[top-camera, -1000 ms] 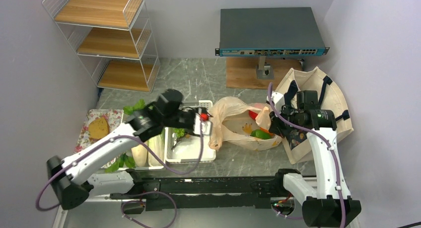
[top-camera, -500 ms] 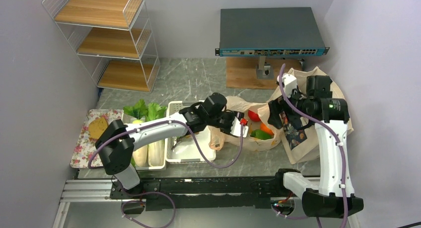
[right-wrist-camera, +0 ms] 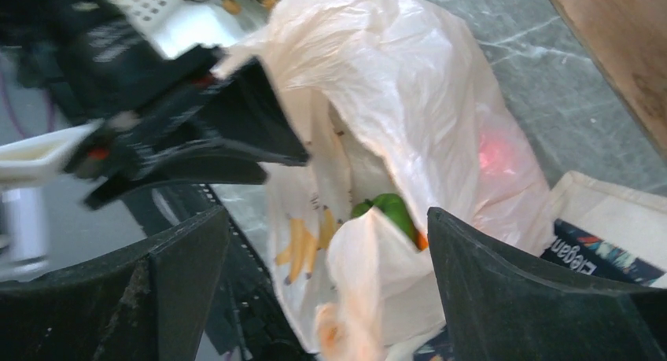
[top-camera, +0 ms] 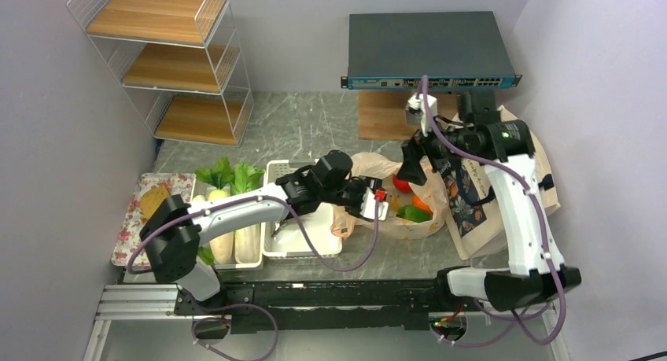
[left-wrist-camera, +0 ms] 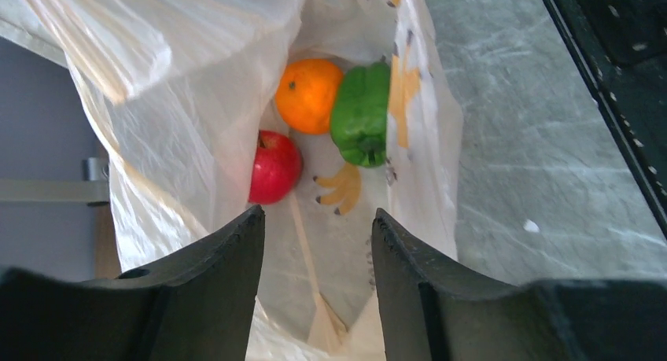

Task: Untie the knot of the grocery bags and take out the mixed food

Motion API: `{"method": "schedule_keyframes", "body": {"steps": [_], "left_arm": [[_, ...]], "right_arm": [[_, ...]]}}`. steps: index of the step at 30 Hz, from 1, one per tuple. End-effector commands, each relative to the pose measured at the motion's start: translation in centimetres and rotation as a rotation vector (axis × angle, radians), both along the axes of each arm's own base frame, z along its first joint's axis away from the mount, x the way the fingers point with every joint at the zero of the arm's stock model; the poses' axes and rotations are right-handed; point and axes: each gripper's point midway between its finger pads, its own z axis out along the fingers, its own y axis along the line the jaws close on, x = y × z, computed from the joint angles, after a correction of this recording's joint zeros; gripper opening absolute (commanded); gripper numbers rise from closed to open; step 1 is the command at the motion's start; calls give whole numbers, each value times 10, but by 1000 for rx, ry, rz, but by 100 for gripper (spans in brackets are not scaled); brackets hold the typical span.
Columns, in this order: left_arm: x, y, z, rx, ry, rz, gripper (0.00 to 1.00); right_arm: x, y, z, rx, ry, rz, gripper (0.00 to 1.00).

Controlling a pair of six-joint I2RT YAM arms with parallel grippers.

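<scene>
Grocery bag (left-wrist-camera: 181, 101) gapes untied: your right fingers (right-wrist-camera: 181, 282) have just let go and lifted, spread empty; your left fingers (left-wrist-camera: 212, 298), parted, now face apple (left-wrist-camera: 275, 167), orange (left-wrist-camera: 308, 95), green pepper (left-wrist-camera: 360, 113).

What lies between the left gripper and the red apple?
Just the bare inside of the plastic bag, per the left wrist view; nothing blocks the left gripper from the red apple.

Open plastic bag (top-camera: 376, 165), left gripper (top-camera: 377, 205) at mouth.
</scene>
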Motion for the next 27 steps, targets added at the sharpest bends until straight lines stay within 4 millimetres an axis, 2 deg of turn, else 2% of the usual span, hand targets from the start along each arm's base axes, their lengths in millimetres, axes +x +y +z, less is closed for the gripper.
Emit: {"method": "schedule_keyframes", "body": {"steps": [1,5,8,10,12,14,16,17,18,20,23,25,27], "left_arm": [[-14,20,12,-25,5,-12,56],[-15,26,6,1,4,-8,58],[-15,29,0,16,-1,-7,59],[-17,32,-5,26,-6,-12,59],[-18,35,-8,31,-6,-9,60],[-18,36,-11,37,-5,-2,60],[-14,34,-14,42,-5,10,60],[-12,33,-14,45,-7,18,60],[-9,31,-14,47,-13,24,60],[-6,29,-13,44,-30,21,59],[-10,25,-8,19,-55,-6,54],[-15,23,-5,4,-78,-33,52],[-19,17,-5,-9,-107,-57,51]], "right_arm": [[44,-11,-15,-181,-65,-50,96],[36,-28,-51,-324,-22,43,97],[31,-53,-86,-480,27,57,96],[27,-70,-99,-568,62,44,92],[16,-79,-106,-602,107,48,81],[7,-78,-108,-585,129,62,60],[11,-67,-103,-525,104,51,31],[18,-59,-95,-478,76,39,12],[27,-48,-87,-422,51,21,0],[47,-24,-67,-298,2,4,0],[63,14,-32,-140,-76,49,0],[55,30,-14,-93,-116,114,0],[39,35,-3,-61,-129,159,0]]}}
